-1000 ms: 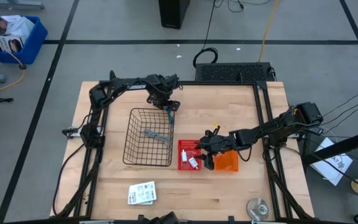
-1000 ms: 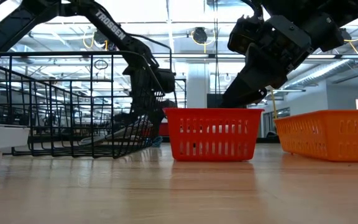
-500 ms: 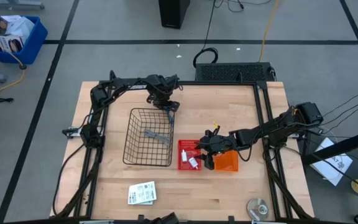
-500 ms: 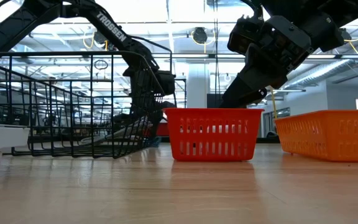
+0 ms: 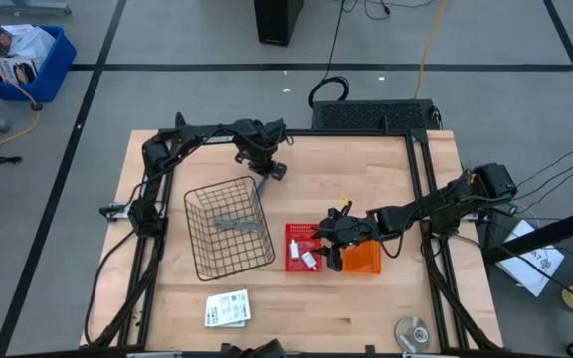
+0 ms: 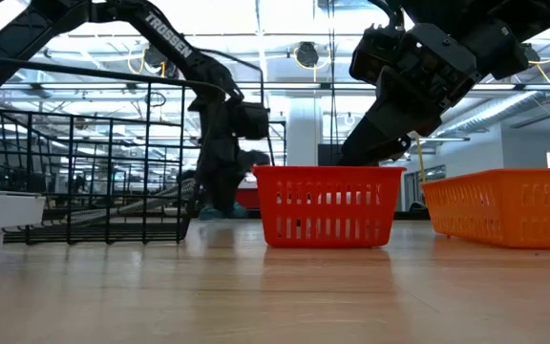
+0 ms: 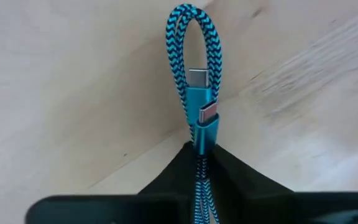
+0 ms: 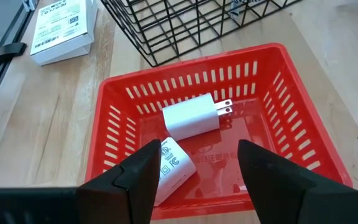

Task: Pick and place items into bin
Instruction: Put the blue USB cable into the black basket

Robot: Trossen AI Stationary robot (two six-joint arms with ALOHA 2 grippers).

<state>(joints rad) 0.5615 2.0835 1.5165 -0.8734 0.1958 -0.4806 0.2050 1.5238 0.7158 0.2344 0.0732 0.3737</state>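
A robotics lab is indicated; grey floor (image 5: 167, 40) taped in black lines; open hall lit by ceiling strip lights (image 6: 304, 19).

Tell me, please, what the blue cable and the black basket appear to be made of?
Blue cable: braided fabric sheath by its blue-black weave, with shiny metal plugs. Black basket: thin wire grid, probably coated metal, since the table shows through.

Wooden table (image 5: 386, 308) carrying black wire basket (image 5: 229, 228), red basket (image 5: 304, 249), orange basket (image 5: 362, 261) just beside it, white card packet (image 5: 227, 308), silver disc (image 5: 413, 331).
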